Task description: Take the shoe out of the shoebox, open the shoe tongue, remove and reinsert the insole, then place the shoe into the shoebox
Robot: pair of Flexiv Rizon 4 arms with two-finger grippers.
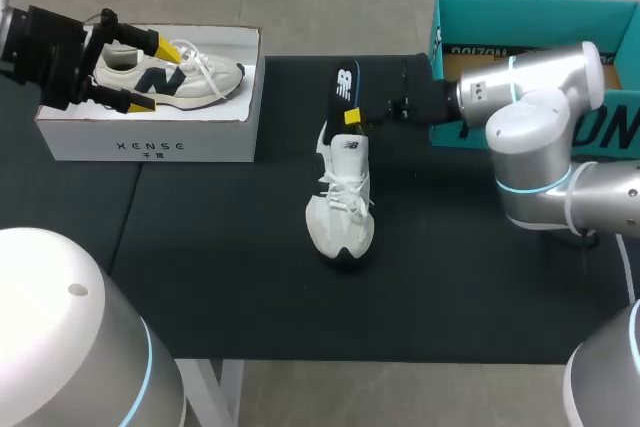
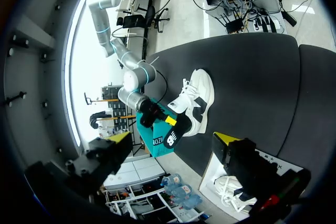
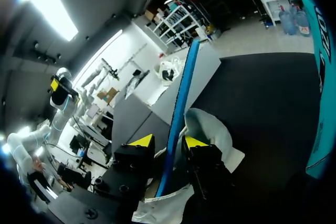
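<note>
1. Your right gripper (image 3: pixel 168 142) is partly open around the black-and-blue insole (image 1: pixel 346 87), a yellow tip beside each face. The insole stands on edge at the heel of the white sneaker (image 1: pixel 341 202), its lower end already in the shoe's opening.
2. The sneaker lies at frame centre on the black mat (image 1: pixel 250 277), toe toward the bottom edge. It is outside the teal shoebox (image 1: pixel 520 17) at upper right.
3. Your left gripper (image 1: pixel 152 75), at upper left, hangs over a white shoebox (image 1: pixel 150 145) containing another shoe (image 1: pixel 190 77). Its fingers are spread wide and grip nothing.

Left hand (image 1: pixel 152 75) spread, right hand (image 3: pixel 168 141) partly open.
</note>
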